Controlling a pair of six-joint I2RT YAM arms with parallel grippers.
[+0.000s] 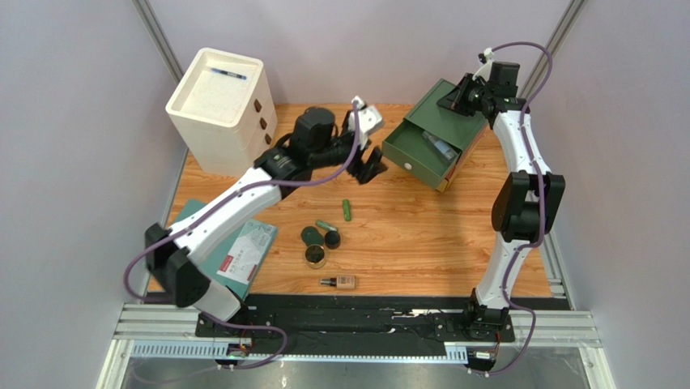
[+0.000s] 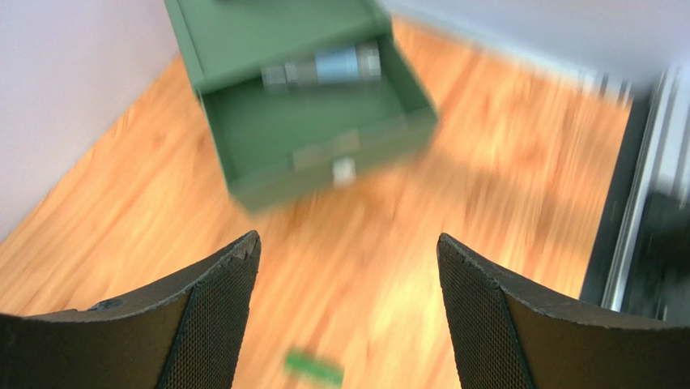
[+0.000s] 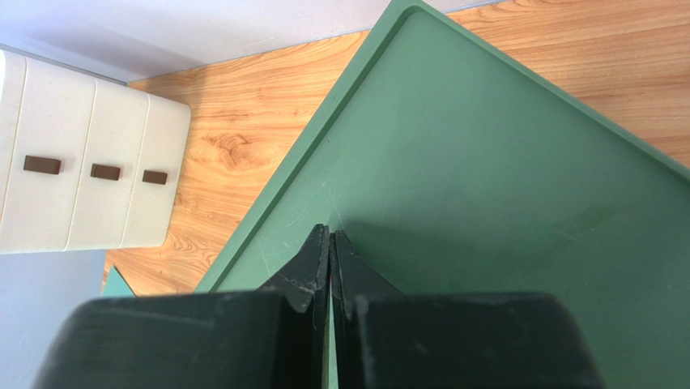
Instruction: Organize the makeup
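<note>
Makeup lies on the wooden table: a green tube (image 1: 347, 210), a second green tube (image 1: 325, 225), a dark green round jar (image 1: 311, 236), a black round jar (image 1: 333, 240), a gold-rimmed compact (image 1: 316, 257) and a beige little bottle (image 1: 341, 283). A clear bottle (image 1: 437, 147) lies in the open drawer of the green box (image 1: 421, 154); it also shows in the left wrist view (image 2: 324, 69). My left gripper (image 1: 374, 166) is open and empty above the table, left of the drawer; a green tube (image 2: 313, 368) shows blurred below it. My right gripper (image 1: 456, 99) is shut with its tips on the green box top (image 3: 502, 186).
A white three-drawer cabinet (image 1: 219, 109) stands at the back left with a thin blue pen (image 1: 227, 74) on top. A teal book with a white card (image 1: 243, 255) lies at the front left. Grey walls enclose the table.
</note>
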